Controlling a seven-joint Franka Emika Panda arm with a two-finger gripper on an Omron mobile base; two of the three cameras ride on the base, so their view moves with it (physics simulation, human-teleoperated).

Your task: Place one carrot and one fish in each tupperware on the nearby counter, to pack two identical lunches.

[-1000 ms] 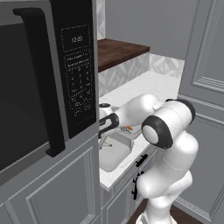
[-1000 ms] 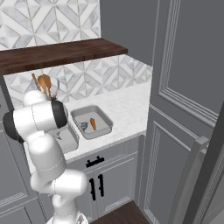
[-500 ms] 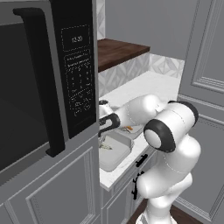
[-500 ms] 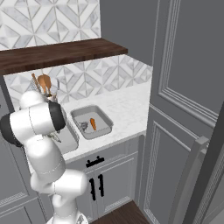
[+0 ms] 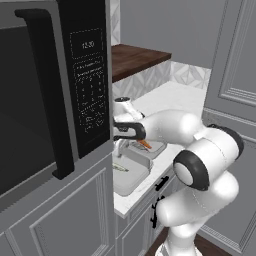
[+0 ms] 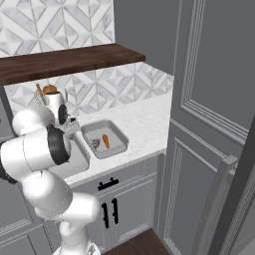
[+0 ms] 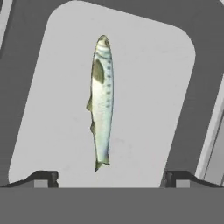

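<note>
1. A fish (image 7: 100,103) is seen lying flat in the near tupperware (image 7: 52,65), roughly centred, with bare floor on every side up to the rim.
2. Its long axis is seen running straight away from the end effector (image 7: 109,177), tail nearest.
3. The end effector's fingers are spread wide, empty.
4. A carrot (image 6: 105,141) is seen in the far tupperware (image 6: 119,133) on the desk (image 6: 144,119), probably beside a second fish.

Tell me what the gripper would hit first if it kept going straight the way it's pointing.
Most likely the fish lying in the tupperware, right ahead of the open gripper; how far off is unclear.
</note>
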